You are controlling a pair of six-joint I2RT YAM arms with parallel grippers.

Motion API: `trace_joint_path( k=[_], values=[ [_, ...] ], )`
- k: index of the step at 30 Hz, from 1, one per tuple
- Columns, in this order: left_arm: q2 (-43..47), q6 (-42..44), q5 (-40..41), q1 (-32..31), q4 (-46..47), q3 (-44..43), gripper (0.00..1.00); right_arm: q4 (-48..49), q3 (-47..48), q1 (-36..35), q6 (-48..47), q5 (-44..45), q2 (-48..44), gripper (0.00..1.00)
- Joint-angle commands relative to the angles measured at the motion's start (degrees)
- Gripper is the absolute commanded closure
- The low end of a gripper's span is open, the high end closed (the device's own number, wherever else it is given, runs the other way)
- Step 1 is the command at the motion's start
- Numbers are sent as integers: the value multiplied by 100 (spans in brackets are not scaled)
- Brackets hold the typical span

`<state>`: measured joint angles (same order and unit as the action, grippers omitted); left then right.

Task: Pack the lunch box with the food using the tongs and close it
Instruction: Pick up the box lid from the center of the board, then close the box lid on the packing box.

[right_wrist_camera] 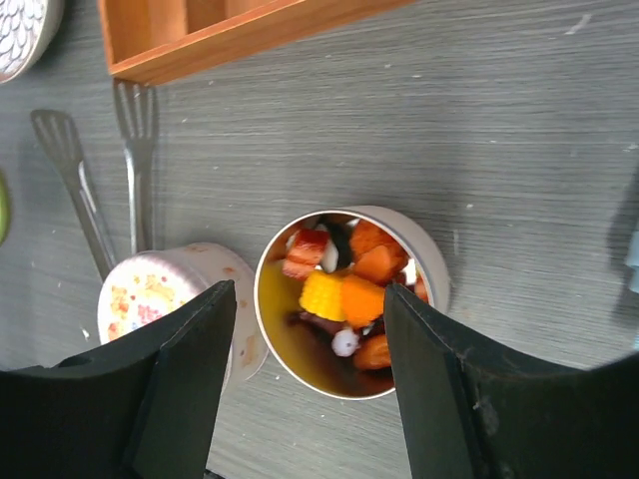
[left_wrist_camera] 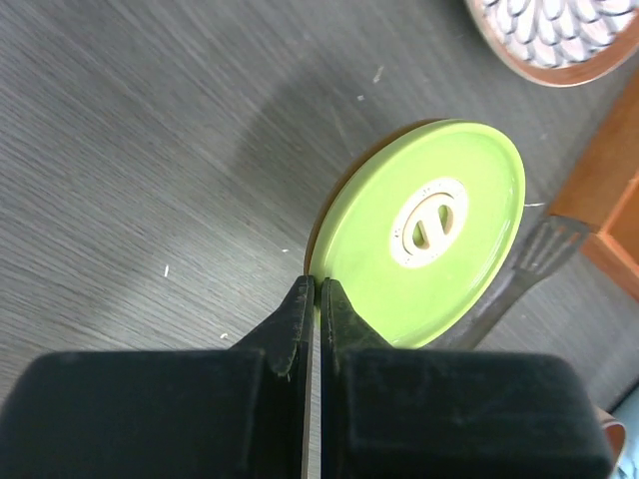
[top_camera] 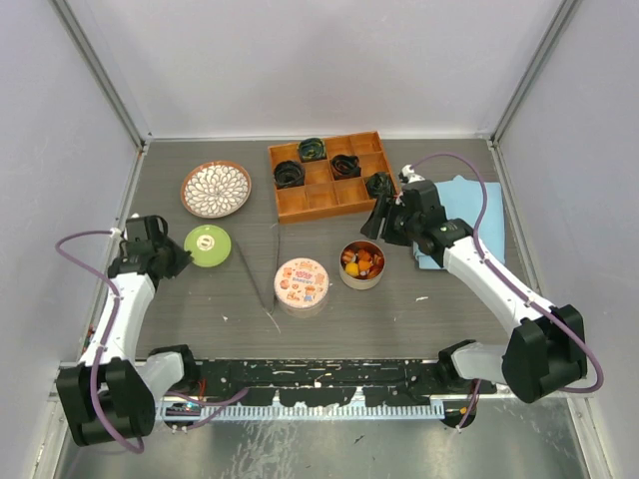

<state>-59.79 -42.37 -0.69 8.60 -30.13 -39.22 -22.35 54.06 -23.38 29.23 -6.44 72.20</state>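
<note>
The food [right_wrist_camera: 344, 289], orange, red and yellow chunks, lies in a round tin [right_wrist_camera: 431, 261] under the open right fingers [right_wrist_camera: 449, 379], while the left fingers [left_wrist_camera: 288, 334] are closed at the rim of the green lid [left_wrist_camera: 439, 230], beside the silver tongs [top_camera: 250, 271].

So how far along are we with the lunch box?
Done: food sits in the open tin. In hand: left gripper is shut at the rim of the green lid; right gripper hovers open over the tin. Left: closing it. The tongs lie unheld on the table.
</note>
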Motion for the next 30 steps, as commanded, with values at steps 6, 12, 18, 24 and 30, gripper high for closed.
trace_joint_path(
  k=[6, 12, 18, 24, 30],
  values=[
    [535, 21, -967, -91, -453, -1011, 100, -45, -203, 678, -121, -259, -215, 34],
    [-32, -50, -1082, -1621, -274, -1707, 100, -58, -340, 926, -102, -399, -313, 33],
    [-1414, -57, -719, -3387, 210, -2553, 100, -57, -504, 1065, -24, -296, -512, 33],
    [-2851, -43, -606, -4468, 516, -3503, 100, -204, -634, 1383, 154, -238, -784, 33],
    [-3717, -18, -742, -4955, 674, -4002, 100, -147, -862, 1549, 339, -296, -1203, 32]
  ],
)
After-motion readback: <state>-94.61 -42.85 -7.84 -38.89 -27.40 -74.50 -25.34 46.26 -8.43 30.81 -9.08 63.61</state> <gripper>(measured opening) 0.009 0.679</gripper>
